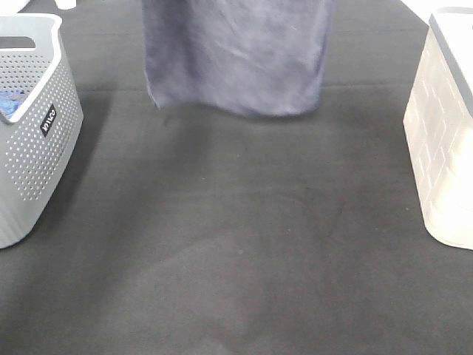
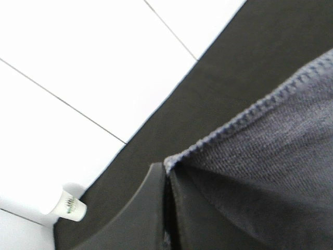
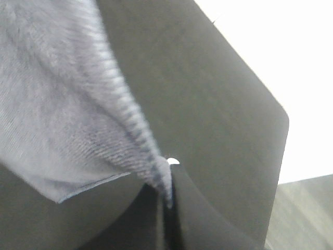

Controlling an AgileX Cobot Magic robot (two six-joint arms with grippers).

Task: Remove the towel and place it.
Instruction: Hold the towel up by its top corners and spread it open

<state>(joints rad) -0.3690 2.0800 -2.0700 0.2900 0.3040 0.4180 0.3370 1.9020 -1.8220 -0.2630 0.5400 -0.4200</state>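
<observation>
The grey-lavender towel (image 1: pixel 235 55) hangs at the top middle of the exterior high view, its lower edge above the black table. Its top and both grippers are cut off by that frame's top edge. In the left wrist view my left gripper (image 2: pixel 166 179) is shut on a corner of the towel (image 2: pixel 270 156), whose stitched hem runs away from the jaws. In the right wrist view my right gripper (image 3: pixel 167 195) is shut on another hemmed corner of the towel (image 3: pixel 57 114). A bit of the white tag is visible there.
A grey perforated basket (image 1: pixel 33 133) with something blue inside stands at the left edge. A white basket (image 1: pixel 443 140) stands at the right edge. The black table mat (image 1: pixel 236 244) lies between them. A white cup (image 2: pixel 67 207) sits at the far left of the table.
</observation>
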